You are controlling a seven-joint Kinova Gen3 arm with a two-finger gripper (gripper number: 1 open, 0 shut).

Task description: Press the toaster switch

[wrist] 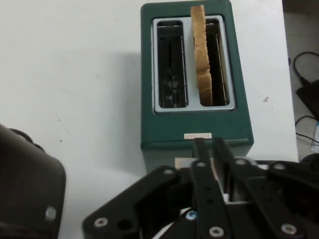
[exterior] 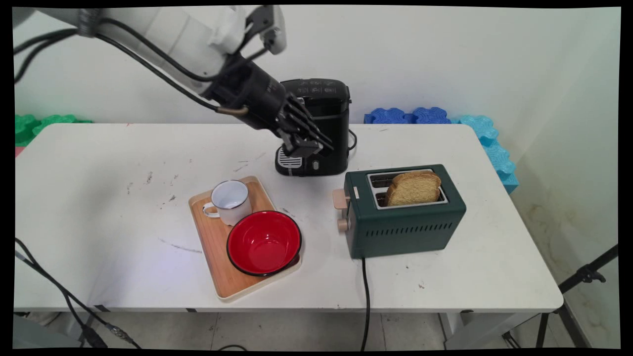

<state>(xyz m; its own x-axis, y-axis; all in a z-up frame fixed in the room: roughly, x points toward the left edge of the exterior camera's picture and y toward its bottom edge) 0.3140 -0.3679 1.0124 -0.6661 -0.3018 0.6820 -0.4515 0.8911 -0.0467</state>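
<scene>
My black gripper (exterior: 316,146) hangs above the table in front of the black coffee machine (exterior: 324,106), its fingers shut with nothing between them. It is tilted toward the green toaster (exterior: 405,227), which stands to its right. A slice of toast (exterior: 413,188) stands upright in the toaster's near slot; the far slot is empty. In the hand view the shut gripper (wrist: 209,147) lines up over the toaster's (wrist: 194,124) lever end, with the toast (wrist: 202,59) in the right slot.
A wooden tray (exterior: 212,247) at front centre carries a white enamel mug (exterior: 230,200) and a red bowl (exterior: 263,242). The toaster's black cord (exterior: 366,296) runs off the table's front edge. Blue and green foam blocks (exterior: 425,116) line the wall.
</scene>
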